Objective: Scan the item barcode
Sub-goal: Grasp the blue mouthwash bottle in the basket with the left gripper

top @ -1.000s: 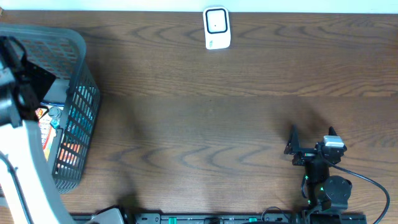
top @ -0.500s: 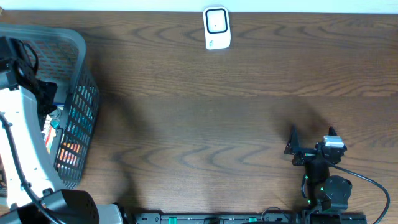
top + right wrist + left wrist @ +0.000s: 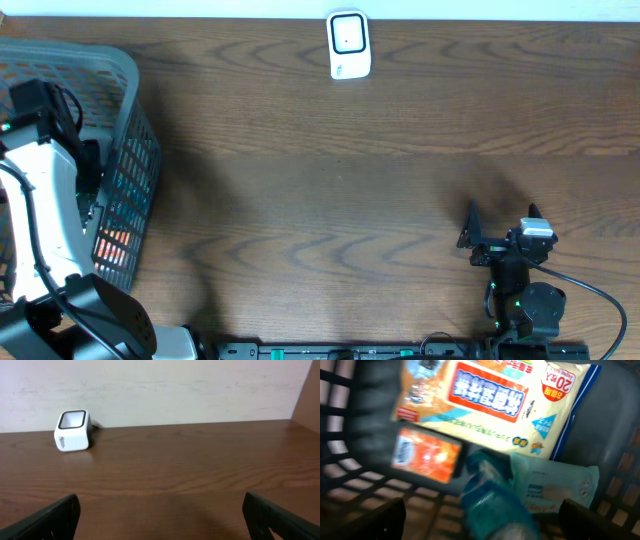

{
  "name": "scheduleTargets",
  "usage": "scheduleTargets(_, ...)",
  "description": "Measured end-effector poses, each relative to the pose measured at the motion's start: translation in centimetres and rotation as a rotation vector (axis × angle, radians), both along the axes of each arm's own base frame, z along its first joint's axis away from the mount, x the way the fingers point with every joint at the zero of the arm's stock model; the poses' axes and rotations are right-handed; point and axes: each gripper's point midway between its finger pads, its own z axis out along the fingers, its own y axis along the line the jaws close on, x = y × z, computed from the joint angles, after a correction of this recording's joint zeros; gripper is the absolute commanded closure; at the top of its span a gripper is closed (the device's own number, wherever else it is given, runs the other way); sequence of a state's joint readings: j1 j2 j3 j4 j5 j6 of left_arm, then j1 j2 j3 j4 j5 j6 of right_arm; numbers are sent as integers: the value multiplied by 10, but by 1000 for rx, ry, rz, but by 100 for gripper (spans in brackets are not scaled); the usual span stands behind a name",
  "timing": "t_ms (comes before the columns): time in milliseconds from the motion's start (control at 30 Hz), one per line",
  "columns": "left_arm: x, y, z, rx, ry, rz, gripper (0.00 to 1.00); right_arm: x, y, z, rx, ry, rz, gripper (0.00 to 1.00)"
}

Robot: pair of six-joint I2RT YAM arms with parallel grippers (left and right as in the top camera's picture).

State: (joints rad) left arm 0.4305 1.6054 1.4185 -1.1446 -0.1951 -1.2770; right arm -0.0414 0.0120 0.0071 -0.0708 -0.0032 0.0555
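Left tool (image 3: 482, 522) spread wide inside basket (image 3: 130, 120) above packets (image 3: 495, 400), right tool (image 3: 160, 520) spread over table (image 3: 350, 200)

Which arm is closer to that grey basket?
Left. The left fingers are down inside the basket, just above the packets. The right fingers are far off across the table, by its front edge.

I see the scanner (image 3: 349, 45), a small white box with a dark window, standing upright at the far edge of the desk (image 3: 350, 200), well apart from the grey basket (image 3: 128, 70). The items lie inside the basket. A big yellow-orange bag (image 3: 495, 400) with a blue edge lies flat. Beside it are an orange pack (image 3: 427, 455), a blurred teal item (image 3: 495, 505) and a pale green wipes pack (image 3: 555, 487).
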Motion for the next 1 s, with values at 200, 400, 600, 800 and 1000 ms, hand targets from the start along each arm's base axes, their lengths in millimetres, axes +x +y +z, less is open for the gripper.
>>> scheduleTargets(200,5,-4,-19,-28,-27,6,2,0,0,0,0,0,0,1)
scheduleTargets(400,8,-5,-22,-43,-40,10,2,0,0,0,0,0,0,1)
scheduleTargets(600,13,-10,-35,-90,-21,10,2,0,0,0,0,0,0,1)
scheduleTargets(800,19,-8,-36,-97,-21,10,12,0,0,0,0,0,0,1)
scheduleTargets(1000,25,-9,-37,-108,-42,1,41,0,0,0,0,0,0,1)
